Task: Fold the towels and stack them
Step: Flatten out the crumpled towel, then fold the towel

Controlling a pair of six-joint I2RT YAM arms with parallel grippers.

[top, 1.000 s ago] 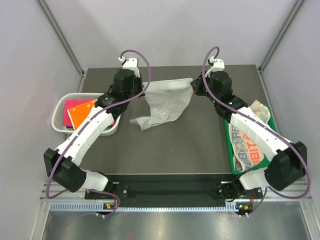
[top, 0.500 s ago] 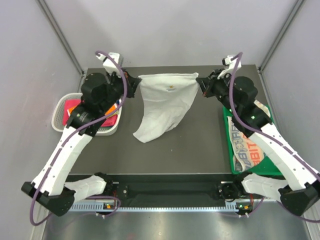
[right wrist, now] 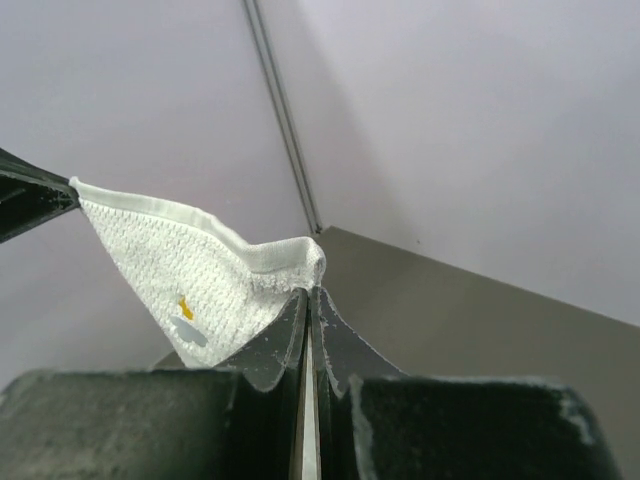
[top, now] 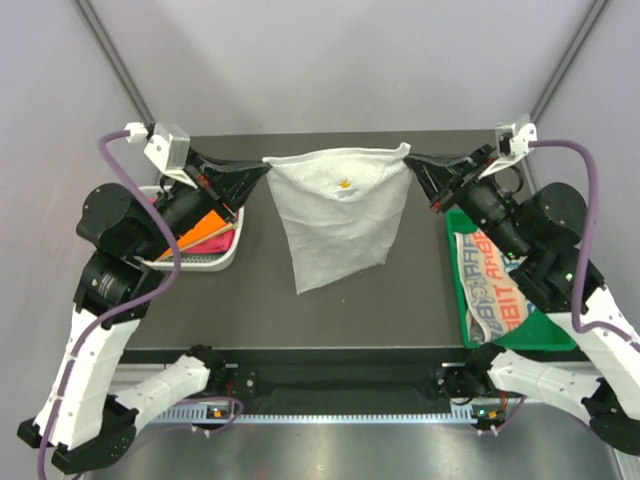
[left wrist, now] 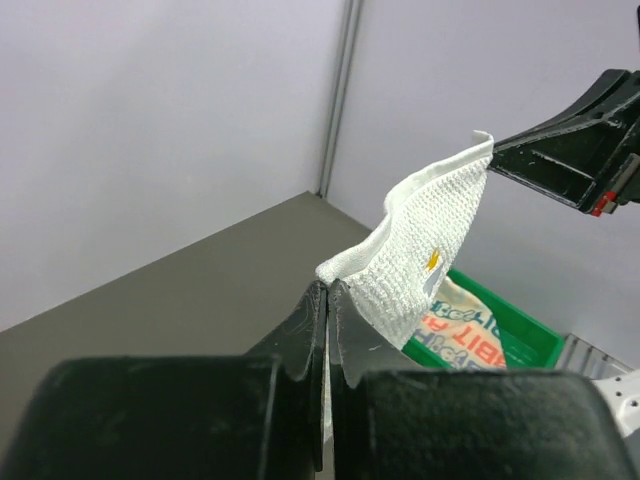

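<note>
White waffle-weave towel (top: pixel 340 215): hangs stretched between both grippers, above the far middle of the dark table (top: pixel 250 310), lowest tip towards near-left.
White mesh basket (top: pixel 118 222): left edge, orange cloth (top: pixel 200 232) inside.
Left gripper (top: pixel 262 166): pinched on the towel's top-left corner.
Right gripper (top: pixel 412 160): clamped on its top-right corner.
Green plastic tray (top: pixel 530 325): right edge, letter-print towel (top: pixel 490 295) inside.

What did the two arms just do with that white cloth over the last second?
The left gripper and right gripper lifted the white towel higher and drew it towards the near side. Both kept their grip. The basket and green tray stayed put.
</note>
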